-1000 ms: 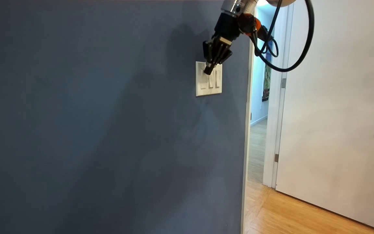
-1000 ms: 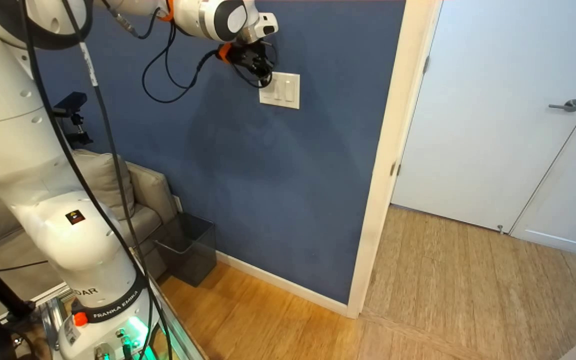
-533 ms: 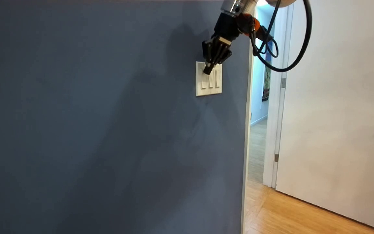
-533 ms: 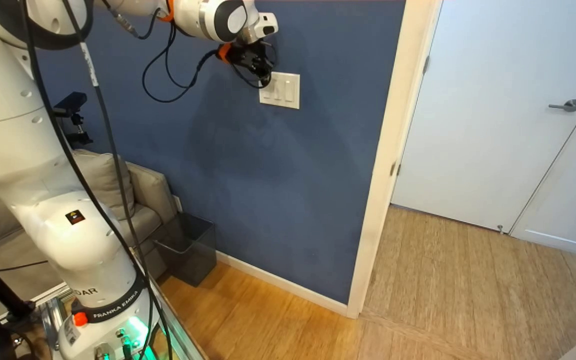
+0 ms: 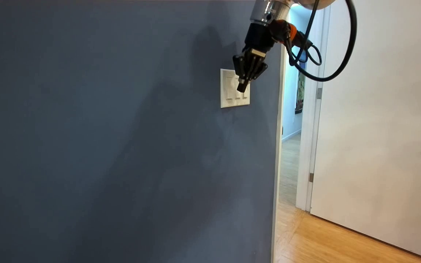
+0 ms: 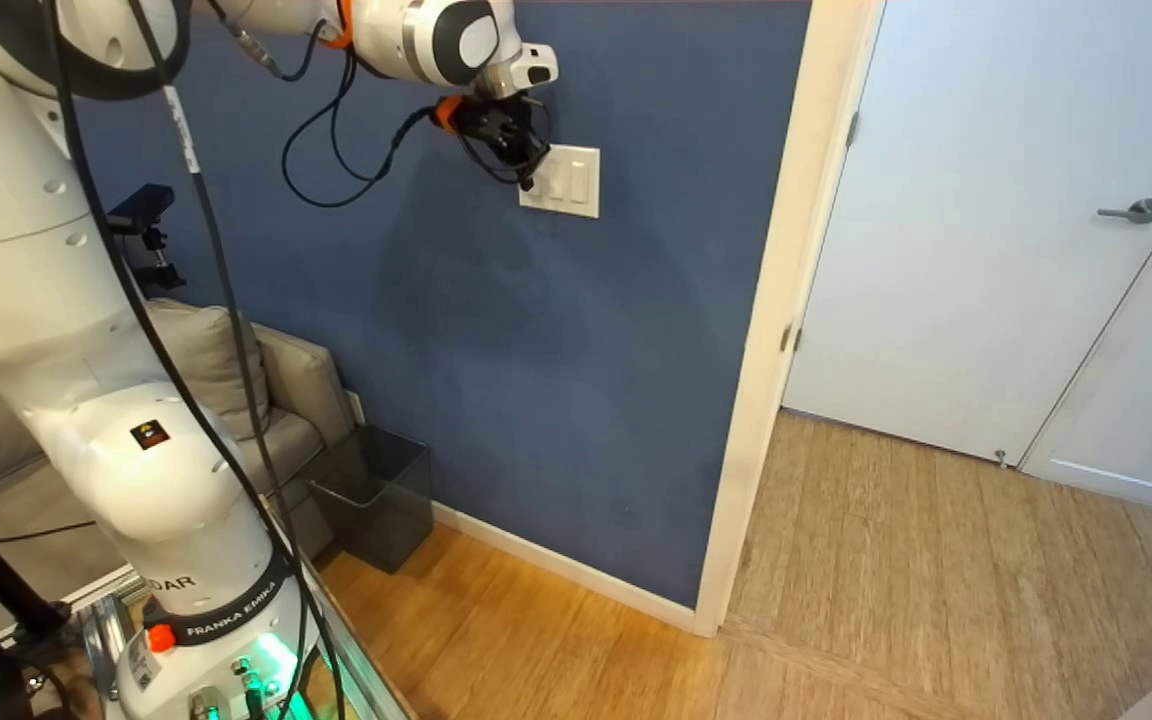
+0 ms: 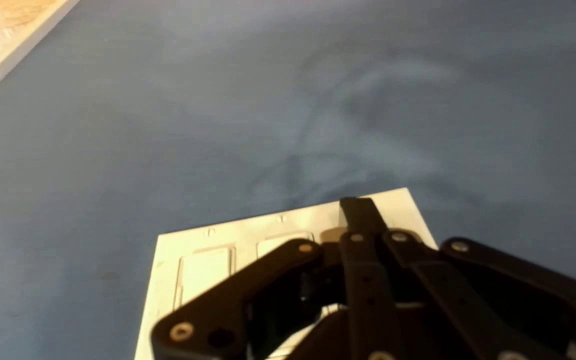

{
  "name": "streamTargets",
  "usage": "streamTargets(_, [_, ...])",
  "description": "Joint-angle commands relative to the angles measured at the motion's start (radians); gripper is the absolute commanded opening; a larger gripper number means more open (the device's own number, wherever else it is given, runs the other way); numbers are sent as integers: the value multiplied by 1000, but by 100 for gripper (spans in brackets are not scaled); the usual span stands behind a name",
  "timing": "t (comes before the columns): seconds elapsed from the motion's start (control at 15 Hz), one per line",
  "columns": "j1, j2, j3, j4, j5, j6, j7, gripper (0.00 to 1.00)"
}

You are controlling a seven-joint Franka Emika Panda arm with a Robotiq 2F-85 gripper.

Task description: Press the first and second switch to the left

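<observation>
A cream wall plate with three upright switches is on the blue wall; the plate shows in both exterior views (image 5: 223,89) (image 6: 576,211) and in the wrist view (image 7: 400,205). The leftmost switch (image 5: 229,89) is uncovered in an exterior view. The middle switch (image 5: 237,95) and right switch (image 5: 245,95) are partly covered there by my gripper (image 5: 241,88). My gripper is shut and empty, its fingertips together and tilted down in front of the plate. In the wrist view the gripper (image 7: 363,215) covers one side of the plate. Whether it touches a switch cannot be told.
A white door frame (image 6: 751,400) edges the wall to the right, with a white door (image 6: 976,200) beyond. A sofa (image 6: 286,400) and a dark bin (image 6: 386,500) stand beside the arm. Black cables (image 5: 349,36) loop from the arm.
My gripper has moved down, and rightward in an exterior view, uncovering the leftmost switch. That switch's lower end looks more raised than one second ago. The gripper stays shut.
</observation>
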Motion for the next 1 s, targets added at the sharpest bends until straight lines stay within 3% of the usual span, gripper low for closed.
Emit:
streamTargets(0.0, [-8,18,-4,21,-99,1,86,0])
streamTargets(0.2, [-12,35,-9,24,-165,7,123,0])
streamTargets(0.67, [-11,66,-16,13,-158,141,123,0])
streamTargets(0.93, [-9,76,-16,14,-149,139,113,0])
